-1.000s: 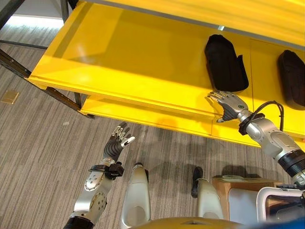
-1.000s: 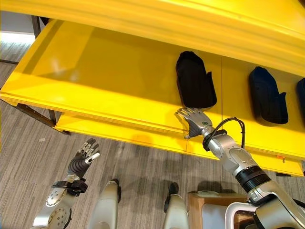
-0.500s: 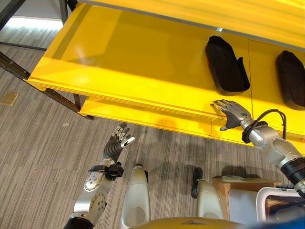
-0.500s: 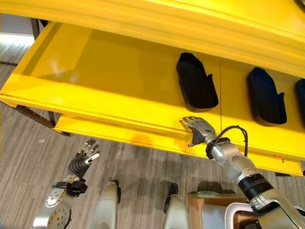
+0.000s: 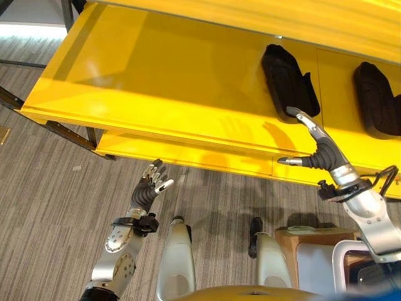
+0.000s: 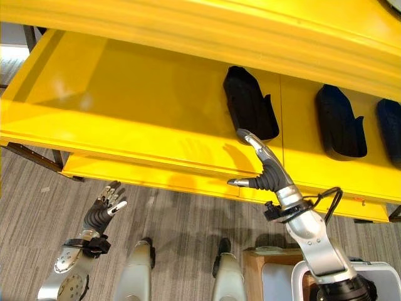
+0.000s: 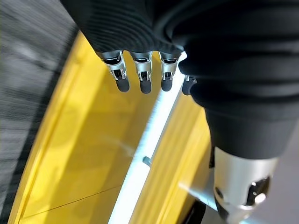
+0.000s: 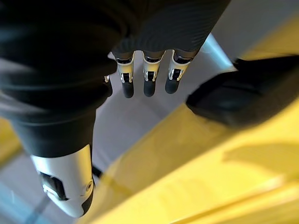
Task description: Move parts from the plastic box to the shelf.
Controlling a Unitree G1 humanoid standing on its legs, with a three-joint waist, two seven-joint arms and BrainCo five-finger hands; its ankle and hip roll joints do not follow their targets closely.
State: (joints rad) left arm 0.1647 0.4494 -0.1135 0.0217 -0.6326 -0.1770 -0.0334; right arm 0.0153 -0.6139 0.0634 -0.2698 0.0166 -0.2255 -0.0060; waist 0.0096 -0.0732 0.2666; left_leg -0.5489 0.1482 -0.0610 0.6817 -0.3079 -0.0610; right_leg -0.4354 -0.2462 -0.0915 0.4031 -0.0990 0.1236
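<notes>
A black moulded part lies on the yellow shelf, with a second black part to its right. My right hand is open at the shelf's front edge. Its fingers reach up toward the near end of the first part and its thumb sticks out to the left. Nothing is in it. In the right wrist view the straight fingers point past the same black part. My left hand hangs open and empty low over the floor, and its fingers are straight in the left wrist view.
A third black part lies at the shelf's far right. A lower yellow shelf board juts out under the main one. A white-rimmed plastic box sits on a wooden stand at the lower right. Grey striped carpet lies below.
My right hand has turned from palm-down at the shelf edge to edge-on, with its fingers raised toward the part. The view has shifted slightly. The left hand has stayed where it was.
</notes>
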